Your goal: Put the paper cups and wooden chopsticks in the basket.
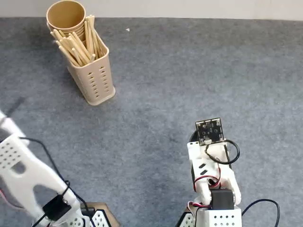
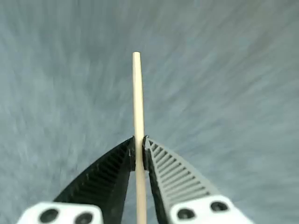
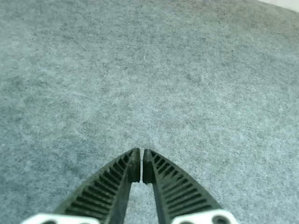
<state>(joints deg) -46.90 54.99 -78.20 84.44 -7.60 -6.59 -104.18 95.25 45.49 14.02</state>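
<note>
In the left wrist view my left gripper [image 2: 138,149] is shut on a single wooden chopstick [image 2: 137,93], which sticks out past the fingertips above the grey carpet. The right gripper [image 3: 141,163] is shut with nothing in it, just over bare carpet. In the high view the beige perforated basket [image 1: 97,78] stands tilted at the far left, holding several wooden chopsticks [image 1: 78,45] and stacked paper cups [image 1: 66,16] at its far end. The left arm [image 1: 19,165] is at the near left edge, well away from the basket. The right arm [image 1: 213,165] is at the near centre-right.
Grey carpet [image 1: 189,71] covers the whole table. A pale wall strip [image 1: 189,8] runs along the far edge. Cables [image 1: 52,170] trail from both arm bases at the near edge.
</note>
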